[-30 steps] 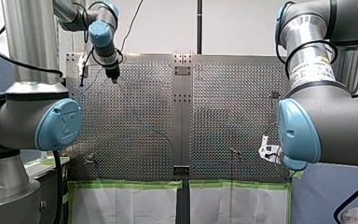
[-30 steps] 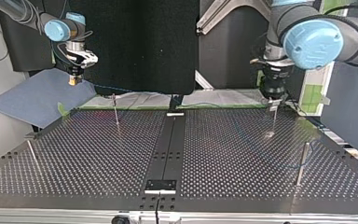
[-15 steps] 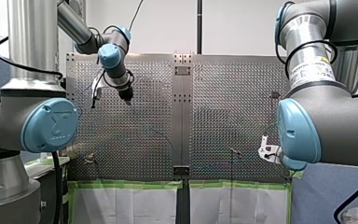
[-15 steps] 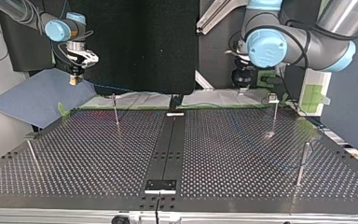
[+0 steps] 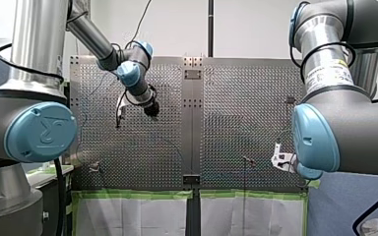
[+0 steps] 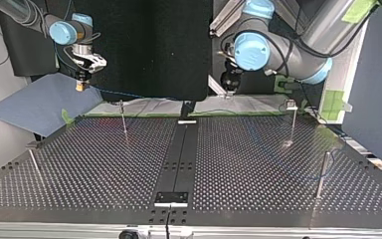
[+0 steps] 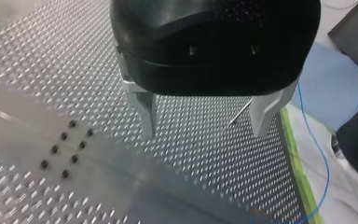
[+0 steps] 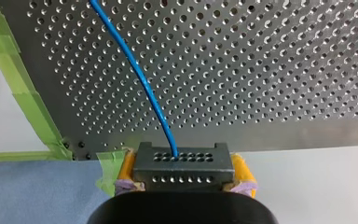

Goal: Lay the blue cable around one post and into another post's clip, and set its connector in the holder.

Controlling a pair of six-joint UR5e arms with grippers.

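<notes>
1. My right gripper clamps the connector between its yellow pads, just off the table's far-left corner in the top view.
2. The blue cable runs from the connector out over the table.
3. My left gripper hangs above the table, fingers spread, holding nothing.
4. The connector is not yet in the holder. I cannot tell whether the cable rounds 1 post or sits in the clip post.

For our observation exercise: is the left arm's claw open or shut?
Open: the left claw has its metal fingers wide apart, with nothing gripped between them.
</notes>
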